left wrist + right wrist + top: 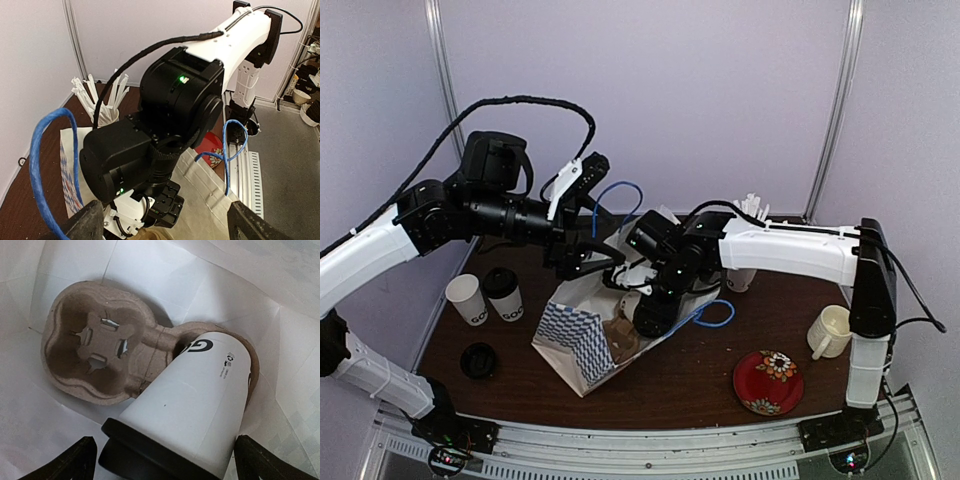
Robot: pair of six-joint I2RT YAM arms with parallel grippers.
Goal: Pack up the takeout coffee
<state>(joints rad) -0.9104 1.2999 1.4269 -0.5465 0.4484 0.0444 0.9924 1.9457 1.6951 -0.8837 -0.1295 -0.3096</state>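
Reading "G" on your lidded cup (200, 405), tilted in the carrier (90, 355) inside the bag (570, 335): only your right wrist shows that. Your right gripper (165, 460) straddles it, jaws wide; left gripper (160, 220) gapes empty.

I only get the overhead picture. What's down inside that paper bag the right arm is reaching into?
Observer: A brown cardboard cup carrier lies on the bottom of the bag.
Operator: Any coffee in it?
Observer: One white cup with a black lid leans tilted, its base in one pocket.
Operator: Is the claw squeezing it?
Observer: No. The right gripper stands open, its fingers clear of the cup on both sides.
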